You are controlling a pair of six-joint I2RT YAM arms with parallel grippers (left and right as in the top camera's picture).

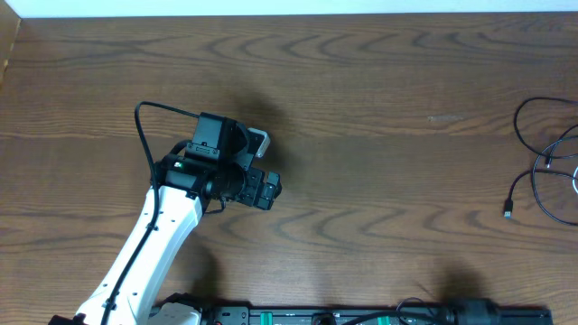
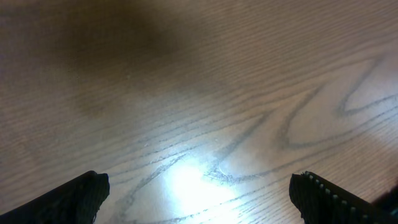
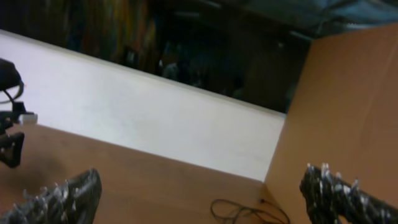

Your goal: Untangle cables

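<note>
The cables lie in a loose tangle of thin black loops at the table's far right edge, with one small plug end pointing toward the front. They run partly out of the overhead view. My left gripper hovers over bare wood left of the centre, far from the tangle. In the left wrist view it stands open over nothing but wood grain. My right gripper is also open and empty. The cables show low between its fingers, some way ahead. Only a dark bit of the right arm shows in the overhead view, at the bottom edge.
A wooden side wall rises just right of the tangle, and a white strip runs along the table's back edge. Another wooden wall stands at the far left. The left arm's own thick black wire loops beside its wrist.
</note>
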